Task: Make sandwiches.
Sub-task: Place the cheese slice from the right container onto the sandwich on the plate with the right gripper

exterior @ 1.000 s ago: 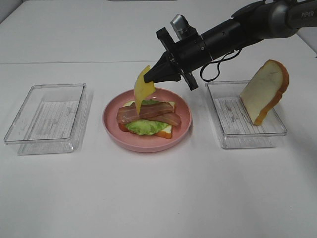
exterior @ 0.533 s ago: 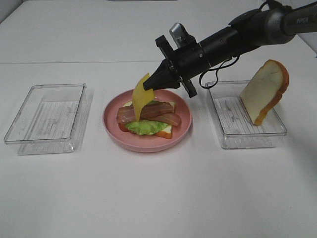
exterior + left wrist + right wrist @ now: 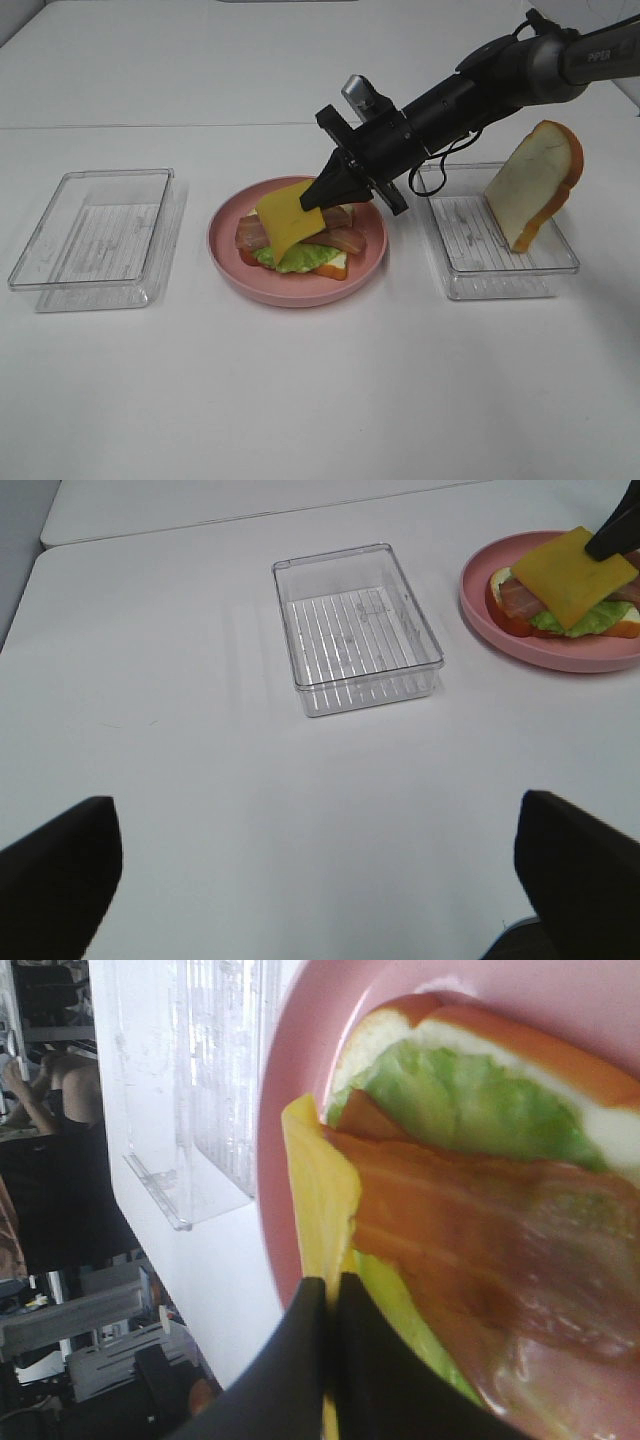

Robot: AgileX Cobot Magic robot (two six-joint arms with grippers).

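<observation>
Right gripper (image 3: 318,196) clamped on square yellow cheese slice (image 3: 287,216), laying it over reddish-brown bacon strips (image 3: 345,238) on round pink plate (image 3: 228,256). Left gripper (image 3: 320,880) wide open, empty.

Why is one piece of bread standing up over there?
That bread slice leans on edge against the wall of the right clear container, not lying flat. Nothing looks spilled; the cheese slice sits aslant over the bacon.

A clear ribbed plastic rectangular container (image 3: 358,628) sits on the white table (image 3: 200,780). Well apart from it, a round pink plate (image 3: 500,615) carries bread, green lettuce (image 3: 585,623), reddish bacon (image 3: 518,600) and a tilted yellow cheese slice (image 3: 572,572) pinched by a black gripper tip (image 3: 618,535).
</observation>
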